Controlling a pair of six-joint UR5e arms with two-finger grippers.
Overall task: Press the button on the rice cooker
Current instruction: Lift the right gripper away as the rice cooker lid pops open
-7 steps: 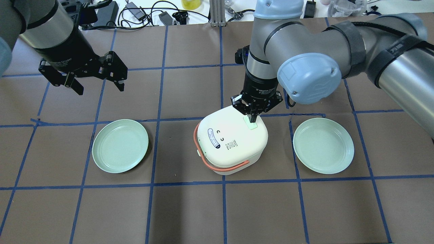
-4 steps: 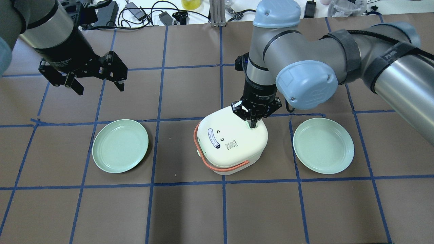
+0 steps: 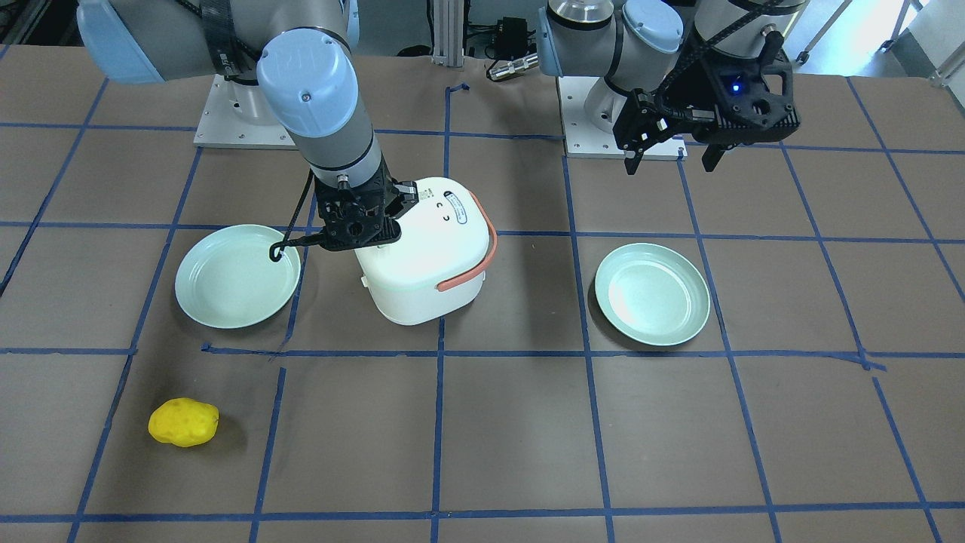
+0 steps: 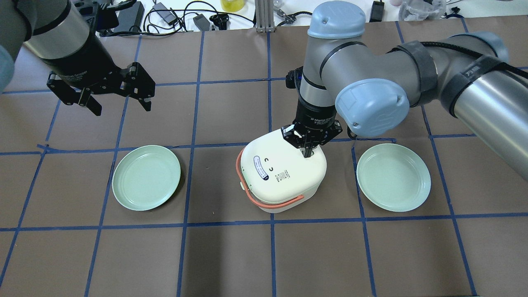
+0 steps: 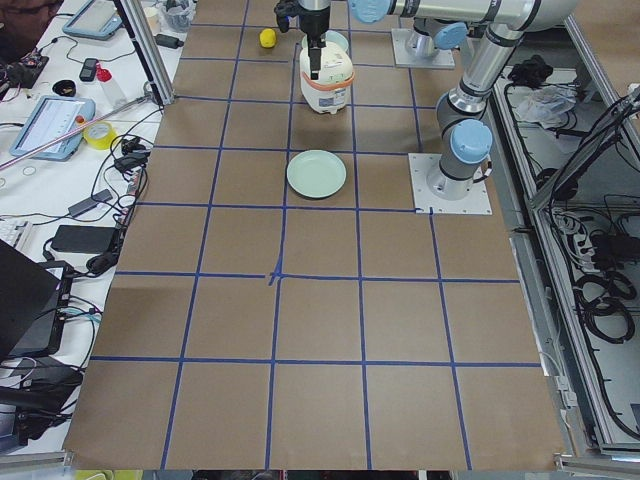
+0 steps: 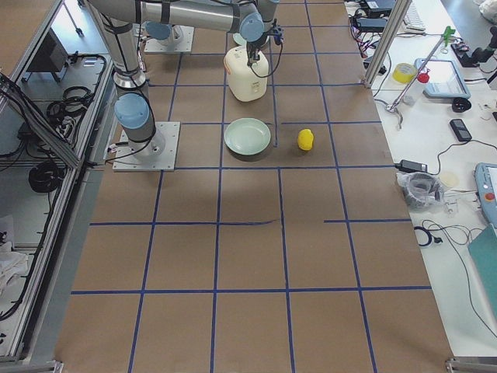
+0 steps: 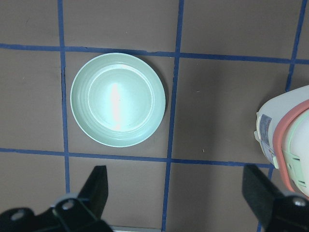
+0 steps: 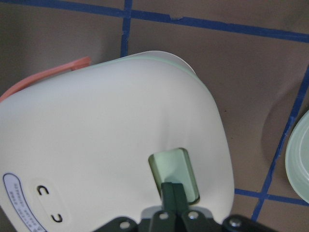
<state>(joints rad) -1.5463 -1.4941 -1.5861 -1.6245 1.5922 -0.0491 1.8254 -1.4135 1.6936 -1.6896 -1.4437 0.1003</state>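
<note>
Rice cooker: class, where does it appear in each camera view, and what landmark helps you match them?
Front-facing: rice cooker left of centre.
Overhead: centre.
Exterior left: top, middle.
Exterior right: top, middle.
Left wrist: right edge, cropped.
Right wrist: fills left and centre.
Landmark: the orange handle, clear except in side views.

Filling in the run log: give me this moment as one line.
phase: press | right end effector: shut, tips on rice cooker button | left end effector: open, raised, holding nothing
</note>
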